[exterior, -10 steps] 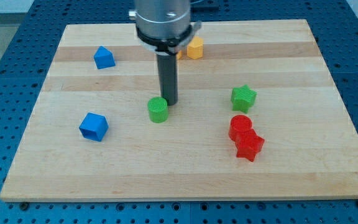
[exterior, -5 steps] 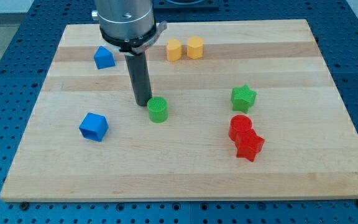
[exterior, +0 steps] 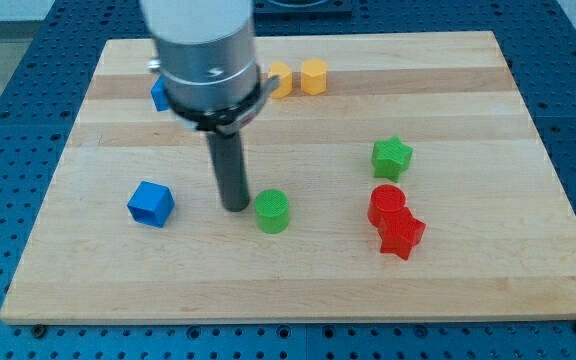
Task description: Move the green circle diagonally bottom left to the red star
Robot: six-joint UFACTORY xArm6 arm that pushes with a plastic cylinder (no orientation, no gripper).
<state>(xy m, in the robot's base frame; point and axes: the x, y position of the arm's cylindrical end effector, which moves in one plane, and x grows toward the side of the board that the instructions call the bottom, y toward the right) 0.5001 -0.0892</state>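
The green circle (exterior: pixel 273 212) lies on the wooden board (exterior: pixel 468 290), a little below its middle. My tip (exterior: pixel 235 206) is just to the view's left of it, close beside it. The red star (exterior: pixel 401 235) lies toward the view's right, touching a red circle (exterior: pixel 386 204) just above it. The green circle is well to the view's left of the red star.
A green star (exterior: pixel 392 157) sits above the red pair. A blue cube (exterior: pixel 151 203) lies to the view's left of my tip. Two yellow blocks (exterior: pixel 299 77) lie near the view's top. A blue block (exterior: pixel 159 93) is partly hidden behind the arm.
My tip swung from the green circle's upper right round to its left and moved toward the view's bottom. The green circle slid down and a little right.
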